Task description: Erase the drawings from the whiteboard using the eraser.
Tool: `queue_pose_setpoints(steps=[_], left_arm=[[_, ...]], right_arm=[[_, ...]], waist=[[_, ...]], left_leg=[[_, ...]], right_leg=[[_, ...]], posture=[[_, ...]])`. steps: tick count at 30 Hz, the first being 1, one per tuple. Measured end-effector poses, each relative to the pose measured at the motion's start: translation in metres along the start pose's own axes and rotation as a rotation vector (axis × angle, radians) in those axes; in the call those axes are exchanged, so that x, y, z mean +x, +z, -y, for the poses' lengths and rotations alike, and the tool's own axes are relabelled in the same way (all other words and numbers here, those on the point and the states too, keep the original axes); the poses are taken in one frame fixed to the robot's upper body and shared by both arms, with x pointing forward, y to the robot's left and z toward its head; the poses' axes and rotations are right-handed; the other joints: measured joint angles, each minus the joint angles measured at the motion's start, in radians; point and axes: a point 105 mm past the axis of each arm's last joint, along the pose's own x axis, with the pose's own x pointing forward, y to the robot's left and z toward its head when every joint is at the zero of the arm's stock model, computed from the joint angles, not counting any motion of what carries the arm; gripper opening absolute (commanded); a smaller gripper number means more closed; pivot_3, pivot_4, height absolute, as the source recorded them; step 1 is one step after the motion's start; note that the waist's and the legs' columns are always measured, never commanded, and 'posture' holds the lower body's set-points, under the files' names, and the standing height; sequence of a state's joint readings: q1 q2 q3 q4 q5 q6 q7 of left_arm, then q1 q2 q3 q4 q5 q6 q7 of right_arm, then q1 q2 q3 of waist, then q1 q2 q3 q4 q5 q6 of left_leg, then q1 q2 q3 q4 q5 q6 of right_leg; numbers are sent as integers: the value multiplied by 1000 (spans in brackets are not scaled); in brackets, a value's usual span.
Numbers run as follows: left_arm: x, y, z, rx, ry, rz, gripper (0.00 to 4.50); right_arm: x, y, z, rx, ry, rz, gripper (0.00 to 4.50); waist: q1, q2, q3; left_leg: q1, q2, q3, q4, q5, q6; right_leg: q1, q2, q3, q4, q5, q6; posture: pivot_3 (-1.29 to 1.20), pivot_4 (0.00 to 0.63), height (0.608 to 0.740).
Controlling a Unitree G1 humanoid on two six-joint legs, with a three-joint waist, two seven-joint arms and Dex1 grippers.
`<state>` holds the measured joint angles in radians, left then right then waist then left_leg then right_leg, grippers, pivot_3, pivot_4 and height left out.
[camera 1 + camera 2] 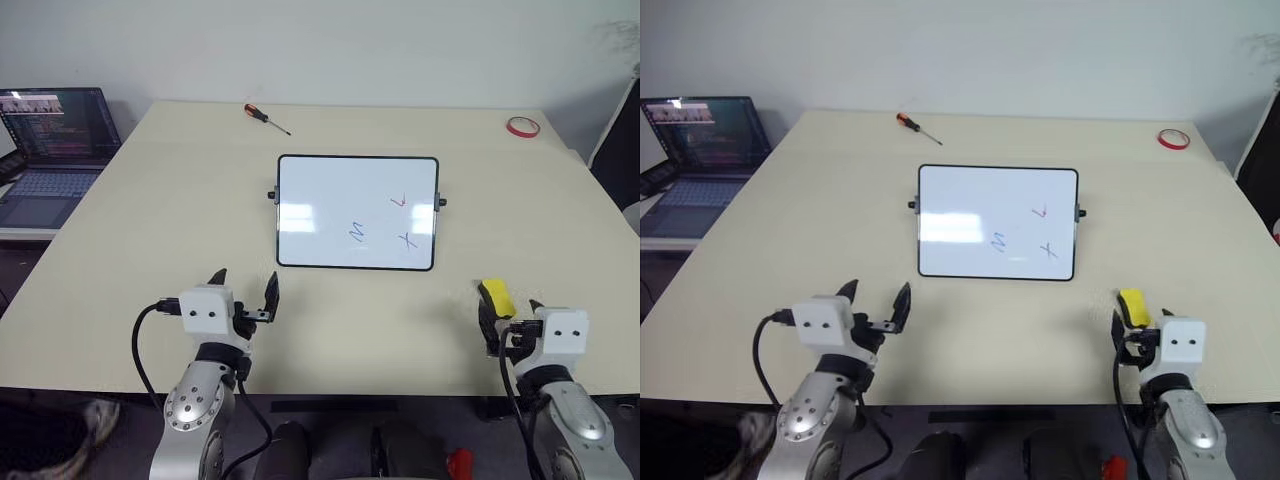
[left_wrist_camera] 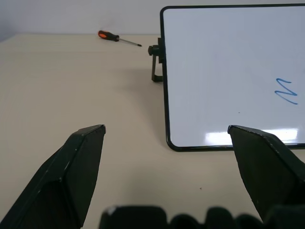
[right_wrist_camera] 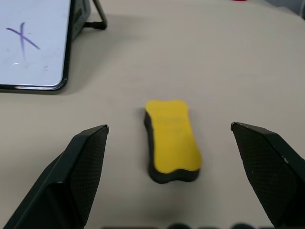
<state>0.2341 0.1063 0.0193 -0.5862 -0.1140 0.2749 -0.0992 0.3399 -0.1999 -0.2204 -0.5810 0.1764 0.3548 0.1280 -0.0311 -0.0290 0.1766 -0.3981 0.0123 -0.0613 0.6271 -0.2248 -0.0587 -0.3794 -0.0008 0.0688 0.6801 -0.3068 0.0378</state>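
So the whiteboard (image 1: 357, 212) is propped up in the middle of the bench (image 1: 150, 220), and the drawings (image 1: 380, 228) are all sitting on its right half: a blue squiggle, a blue cross nearer the corner, and a tiny red tick above them. The eraser (image 3: 171, 140) is lying yellow side up on the bench, off to the right of the board and nearer the robot, not touching it. The right gripper (image 3: 169, 176) is hovering just behind the eraser with its fingers spread wide, one on each side of the line to the block, not gripping anything. The left gripper (image 1: 245, 290) is hanging over the near edge of the bench, in front of the board's left corner, fingers released and empty too. Over at the far edge, a screwdriver (image 1: 266, 117) is lying with its orange handle to the left, and a red tape ring (image 1: 522, 126) is sitting in the far right corner. A laptop (image 1: 50, 150) is standing open beside the bench on the left.
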Motion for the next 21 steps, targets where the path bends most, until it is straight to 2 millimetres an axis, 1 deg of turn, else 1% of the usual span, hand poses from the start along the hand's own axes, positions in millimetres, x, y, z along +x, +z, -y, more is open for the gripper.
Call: queue_pose_setpoints(steps=[5,8,11,16,21], left_arm=[[4,2,5,-5,-20,13,4500],[5,2,5,-4,-26,10,4500],[5,2,6,2,-47,9,4500],[9,-2,5,2,-55,-1,4500],[13,-5,1,4,-46,0,4500]], right_arm=[[0,4,-1,-1,4,16,4492],[-3,0,-2,5,1,-1,4492],[-8,2,-2,3,-2,3,4492],[-12,-2,-2,13,-11,-11,4492],[-10,-1,-7,20,-10,-4,4492]], waist=[[1,0,0],[1,0,0],[1,0,0],[1,0,0],[1,0,0]], left_leg=[[0,0,0,0,0,0],[0,0,0,0,0,0],[0,0,0,0,0,0],[0,0,0,0,0,0],[0,0,0,0,0,0]], right_leg=[[0,0,0,0,0,0],[0,0,0,0,0,0],[0,0,0,0,0,0],[0,0,0,0,0,0],[0,0,0,0,0,0]], posture=[[0,150,740],[0,150,740],[0,150,740],[0,150,740],[0,150,740]])
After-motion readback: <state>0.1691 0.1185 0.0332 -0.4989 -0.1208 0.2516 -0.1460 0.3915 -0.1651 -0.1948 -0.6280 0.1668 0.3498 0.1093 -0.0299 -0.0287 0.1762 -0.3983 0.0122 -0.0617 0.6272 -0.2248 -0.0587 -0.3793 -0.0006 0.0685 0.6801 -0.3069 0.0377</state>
